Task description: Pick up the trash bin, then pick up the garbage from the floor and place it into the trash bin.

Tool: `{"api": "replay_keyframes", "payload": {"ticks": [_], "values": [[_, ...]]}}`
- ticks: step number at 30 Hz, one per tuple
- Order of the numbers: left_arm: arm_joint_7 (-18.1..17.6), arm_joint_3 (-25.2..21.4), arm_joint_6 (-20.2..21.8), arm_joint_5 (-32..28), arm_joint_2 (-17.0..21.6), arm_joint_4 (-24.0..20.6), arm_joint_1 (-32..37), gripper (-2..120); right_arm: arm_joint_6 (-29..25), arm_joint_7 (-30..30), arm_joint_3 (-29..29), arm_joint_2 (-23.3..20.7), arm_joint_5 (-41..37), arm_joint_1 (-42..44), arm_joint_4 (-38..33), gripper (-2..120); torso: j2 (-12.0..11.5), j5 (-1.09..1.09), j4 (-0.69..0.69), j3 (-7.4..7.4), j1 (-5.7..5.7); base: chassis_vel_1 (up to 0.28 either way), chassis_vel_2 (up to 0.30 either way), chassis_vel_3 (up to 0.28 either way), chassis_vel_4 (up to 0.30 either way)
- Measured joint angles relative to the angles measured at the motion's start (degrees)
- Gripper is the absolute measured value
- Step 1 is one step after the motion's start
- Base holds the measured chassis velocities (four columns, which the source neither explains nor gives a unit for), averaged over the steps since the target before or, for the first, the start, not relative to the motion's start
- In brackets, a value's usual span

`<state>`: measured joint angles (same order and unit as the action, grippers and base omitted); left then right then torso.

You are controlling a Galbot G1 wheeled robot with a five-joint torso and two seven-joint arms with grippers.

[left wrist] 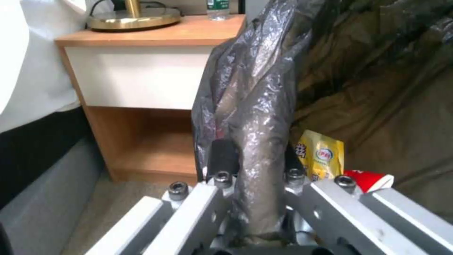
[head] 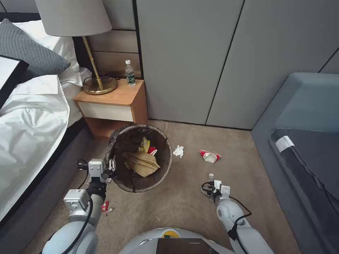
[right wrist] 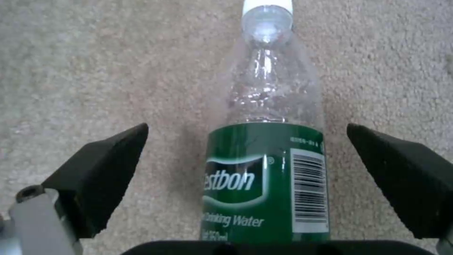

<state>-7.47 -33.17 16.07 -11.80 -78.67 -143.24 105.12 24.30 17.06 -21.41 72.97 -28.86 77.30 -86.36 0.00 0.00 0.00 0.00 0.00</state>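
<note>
Beside the nightstand, the left tool clamps the trash bin rim; the right tool gapes wide around the green-labelled bottle.

My arms are white-shelled with grey wrist blocks and black cables looped at each wrist. My left gripper has silver linkage bars with black hex-socket screws and black pads; my right gripper has wedge-shaped black pads. My base is a white dome with a yellow-green mark.
</note>
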Motion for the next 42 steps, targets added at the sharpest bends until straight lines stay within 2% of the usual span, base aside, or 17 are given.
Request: {"api": "replay_keyframes", "payload": {"ticks": [4, 6, 7, 11, 12, 16, 17, 20, 24, 31, 35, 38, 39, 40, 42], "values": [[0.01, 0.02, 0.00, 0.01, 0.00, 0.00, 0.01, 3, -0.23, -0.06, -0.01, 0.01, 0.12, -0.14, 0.67, 97, 0.00, 0.00, 0.00, 0.00, 0.00, 0.000, 0.000, 0.000, 0.000], [0.02, 0.05, 0.00, 0.01, 0.00, 0.00, -0.01, 3, -0.32, -0.06, -0.05, 0.09, 0.19, -0.19, 1.00, 90, 0.00, 0.00, 0.00, 0.00, 0.00, 0.000, 0.000, 0.000, 0.000], [0.02, 0.05, 0.00, 0.01, 0.00, 0.00, -0.01, 3, -0.32, -0.06, -0.05, 0.09, 0.19, -0.19, 1.00, 90, 0.00, 0.00, 0.00, 0.00, 0.00, 0.000, 0.000, 0.000, 0.000], [0.04, 0.04, 0.00, 0.01, -0.01, 0.00, -0.06, 3, -0.67, -0.34, -0.27, 0.33, 0.20, -0.32, 1.63, 73, 0.00, 0.00, 0.00, 0.00, 0.00, 0.000, 0.000, 0.000, 0.000], [0.04, 0.04, 0.00, 0.01, -0.01, 0.00, -0.06, 3, -0.67, -0.34, -0.27, 0.33, 0.20, -0.32, 1.63, 73, 0.00, 0.00, 0.00, 0.00, 0.00, 0.000, 0.000, 0.000, 0.000], [0.04, -0.10, 0.00, -0.03, 0.05, 0.00, -0.11, 3, -0.72, -0.48, -0.64, 0.65, -0.32, -0.37, 1.91, 54, 0.00, 0.00, 0.00, 0.00, 0.00, 0.000, 0.000, 0.000, 0.000], [0.04, -0.10, 0.00, -0.03, 0.05, 0.00, -0.11, 3, -0.72, -0.48, -0.64, 0.65, -0.32, -0.37, 1.91, 54, 0.00, 0.00, 0.00, 0.00, 0.00, 0.000, 0.000, 0.000, 0.000], [0.04, -0.08, 0.00, -0.05, 0.04, 0.00, -0.18, 3, -0.83, -0.53, -0.89, 0.72, -0.58, -0.33, 1.91, 40, 0.00, 0.00, 0.00, 0.00, 0.00, 0.000, 0.000, 0.000, 0.000], [0.05, -0.01, 0.00, -0.06, 0.03, 0.00, -0.23, 3, -0.95, -0.56, -1.26, 0.80, -0.79, -0.22, 1.91, 31, 0.00, 0.00, 0.00, 0.00, 0.00, 0.000, 0.000, 0.000, 0.000], [0.06, 0.00, 0.00, -0.07, 0.02, 0.00, -0.24, 3, -1.47, -0.50, -1.89, 0.62, -0.81, 0.38, 0.65, 28, 0.00, 0.02, -0.01, 0.00, 0.00, 0.000, 0.000, 0.000, 0.000], [0.05, -0.11, 0.00, -0.12, 0.07, 0.00, -0.23, 3, -1.11, -1.33, -3.24, -0.44, 0.06, 1.99, -4.96, 28, 0.00, 0.02, 0.01, 0.00, 0.00, 0.000, 0.000, 0.000, 0.000], [0.01, -0.22, 0.04, -0.15, 0.19, 0.00, -0.23, 3, -0.35, -2.91, -4.81, -2.36, 0.23, 4.05, -13.00, 28, 0.00, -0.02, 0.00, 0.00, 0.00, 0.000, 0.000, 0.000, 0.000], [0.01, -0.22, 0.04, -0.15, 0.19, 0.00, -0.23, 3, -0.35, -2.91, -4.81, -2.36, 0.23, 4.05, -13.00, 28, 0.00, -0.02, 0.00, 0.00, 0.00, 0.000, 0.000, 0.000, 0.000], [-0.01, -0.22, 0.05, -0.16, 0.22, 0.00, -0.23, 3, -0.45, -3.94, -5.60, -3.74, 0.20, 5.51, -17.92, 28, 0.00, 0.02, -0.01, 0.00, 0.00, 0.000, 0.000, 0.000, 0.000], [-0.02, -0.18, 0.07, -0.16, 0.23, 0.00, -0.25, 3, -0.40, -4.87, -6.57, -5.17, -0.23, 6.57, -22.73, 28, 0.00, 0.01, 0.00, -0.01, 0.00, 0.000, 0.000, 0.000, 0.000]]}}
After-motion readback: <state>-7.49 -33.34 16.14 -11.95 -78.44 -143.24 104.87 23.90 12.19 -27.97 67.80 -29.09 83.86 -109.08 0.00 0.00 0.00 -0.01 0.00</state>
